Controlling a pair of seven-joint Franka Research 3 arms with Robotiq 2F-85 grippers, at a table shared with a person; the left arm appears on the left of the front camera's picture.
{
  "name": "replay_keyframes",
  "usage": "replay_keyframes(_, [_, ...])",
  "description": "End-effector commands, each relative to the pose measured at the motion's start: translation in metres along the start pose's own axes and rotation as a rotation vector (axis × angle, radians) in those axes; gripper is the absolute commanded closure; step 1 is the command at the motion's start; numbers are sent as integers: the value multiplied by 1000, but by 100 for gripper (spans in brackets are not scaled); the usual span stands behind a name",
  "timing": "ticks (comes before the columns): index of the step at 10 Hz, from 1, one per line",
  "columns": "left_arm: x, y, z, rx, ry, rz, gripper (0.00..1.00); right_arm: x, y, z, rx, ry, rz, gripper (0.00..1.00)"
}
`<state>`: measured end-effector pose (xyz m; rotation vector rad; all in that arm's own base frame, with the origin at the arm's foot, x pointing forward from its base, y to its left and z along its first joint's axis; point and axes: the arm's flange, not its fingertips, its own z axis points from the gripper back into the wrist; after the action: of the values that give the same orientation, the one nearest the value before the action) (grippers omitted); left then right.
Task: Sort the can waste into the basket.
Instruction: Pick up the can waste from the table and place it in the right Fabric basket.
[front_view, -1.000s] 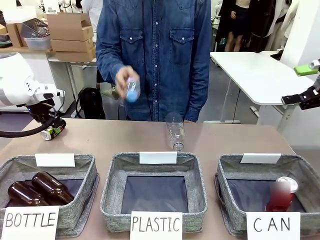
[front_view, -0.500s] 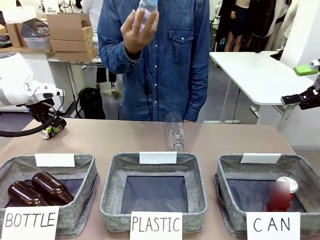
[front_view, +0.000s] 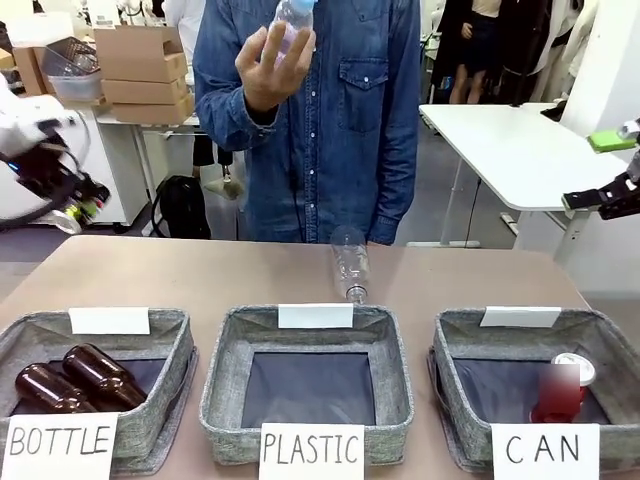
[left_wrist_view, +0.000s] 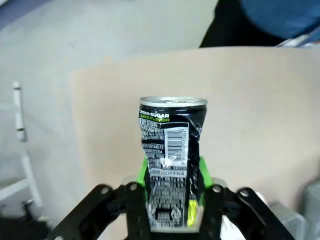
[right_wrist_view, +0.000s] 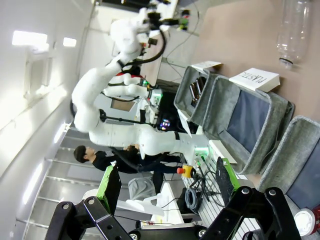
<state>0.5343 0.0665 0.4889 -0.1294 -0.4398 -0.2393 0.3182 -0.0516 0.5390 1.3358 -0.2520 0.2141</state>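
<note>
Left gripper (left_wrist_view: 172, 172) pinches the dented dark can (left_wrist_view: 170, 135) in the air; right gripper (right_wrist_view: 167, 195) gapes wide

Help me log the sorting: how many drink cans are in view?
2. A dark can is clamped in the left gripper, near the table's left edge; a red can sits inside the CAN basket. More could hide behind basket walls.

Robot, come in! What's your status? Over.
Left tool shut on dark can, held up, far left. Right tool open. Red can in CAN basket. Bottle lies behind PLASTIC basket.
</note>
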Motion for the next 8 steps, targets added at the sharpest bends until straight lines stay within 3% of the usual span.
replay_keyframes(1, [-62, -31, 108, -98, -72, -73, 100, 0, 0, 1, -4, 14, 25, 0])
replay_keyframes(3, [-129, -69, 174, -253, -88, -297, 100, 0, 0, 1, -4, 14, 25, 0])
replay_keyframes(5, [-197, -104, 208, -399, -124, -569, 100, 0, 0, 1, -4, 14, 25, 0])
replay_keyframes(6, [-227, -112, 208, -465, -110, -842, 100, 0, 0, 1, -4, 14, 25, 0])
replay_keyframes(8, [-244, -117, 186, -547, -2, -1253, 100, 0, 0, 1, -4, 14, 25, 0])
